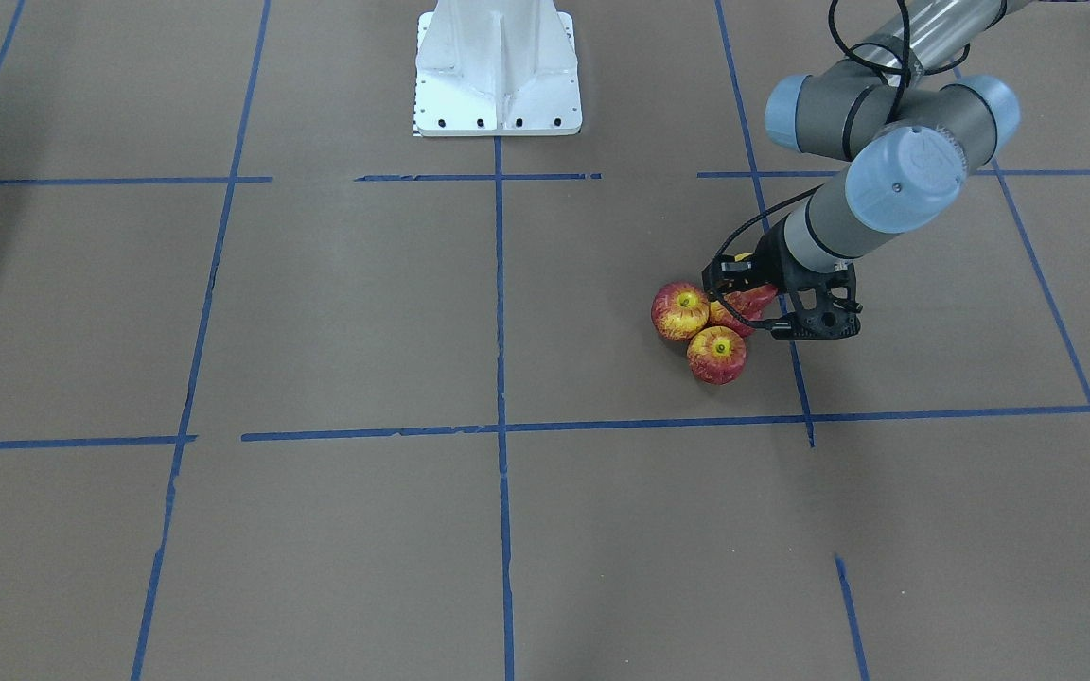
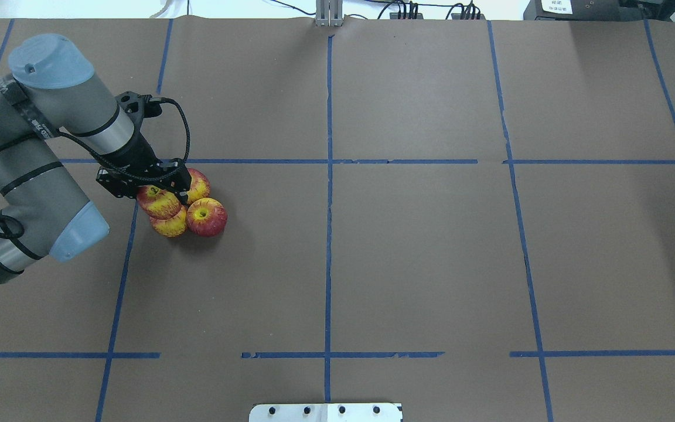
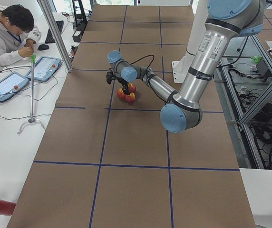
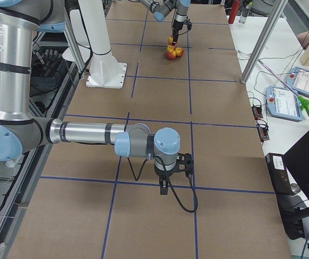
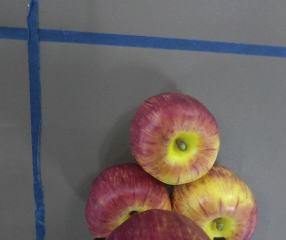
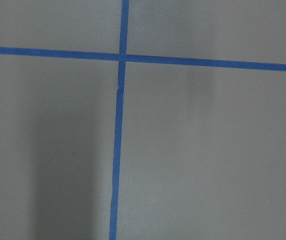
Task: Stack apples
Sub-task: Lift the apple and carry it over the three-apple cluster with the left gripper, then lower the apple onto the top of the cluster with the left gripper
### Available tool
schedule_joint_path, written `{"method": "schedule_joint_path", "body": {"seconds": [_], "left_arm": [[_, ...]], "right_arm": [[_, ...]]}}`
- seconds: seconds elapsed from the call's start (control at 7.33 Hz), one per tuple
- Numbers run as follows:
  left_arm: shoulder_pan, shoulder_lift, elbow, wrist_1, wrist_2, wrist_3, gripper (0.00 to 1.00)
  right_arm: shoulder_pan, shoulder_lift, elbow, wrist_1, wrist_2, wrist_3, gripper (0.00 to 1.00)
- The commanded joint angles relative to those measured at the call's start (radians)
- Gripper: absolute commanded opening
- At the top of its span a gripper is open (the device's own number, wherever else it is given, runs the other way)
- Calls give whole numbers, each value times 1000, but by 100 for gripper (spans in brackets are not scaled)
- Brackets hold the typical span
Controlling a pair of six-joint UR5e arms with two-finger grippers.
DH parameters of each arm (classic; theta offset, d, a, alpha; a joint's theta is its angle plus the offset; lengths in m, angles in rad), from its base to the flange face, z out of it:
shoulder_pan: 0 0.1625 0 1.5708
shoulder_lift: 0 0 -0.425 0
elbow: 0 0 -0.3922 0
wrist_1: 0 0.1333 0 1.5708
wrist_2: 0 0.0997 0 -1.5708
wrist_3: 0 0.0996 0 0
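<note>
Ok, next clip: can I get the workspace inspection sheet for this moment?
Surface: brown paper-covered table with a blue tape grid; no stains seen.
Job's things: three apples touching in a triangle on the table; fourth apple above their middle, contact cannot be told.
Clutter: nothing seen.
Grippers: left gripper closed on the fourth apple; right gripper hangs over bare paper far from the apples, open.
Cables: black cable loops off the left wrist, clear of the apples; second cable at the right wrist.
Surroundings: white pedestal; operator seated at a side desk with tablets.
</note>
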Motion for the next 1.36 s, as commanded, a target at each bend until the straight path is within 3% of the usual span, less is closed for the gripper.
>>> {"method": "schedule_joint_path", "body": {"seconds": [0.0, 0.55, 1.23], "left_arm": [[6, -16, 16, -34, 37, -2, 0], [33, -42, 55, -88, 112, -2, 0], [44, -38, 53, -91, 119, -5, 0]], "right_arm": [[0, 0, 0, 0, 0, 0, 100], [0, 0, 0, 0, 0, 0, 100], [0, 0, 0, 0, 0, 0, 100]]}}
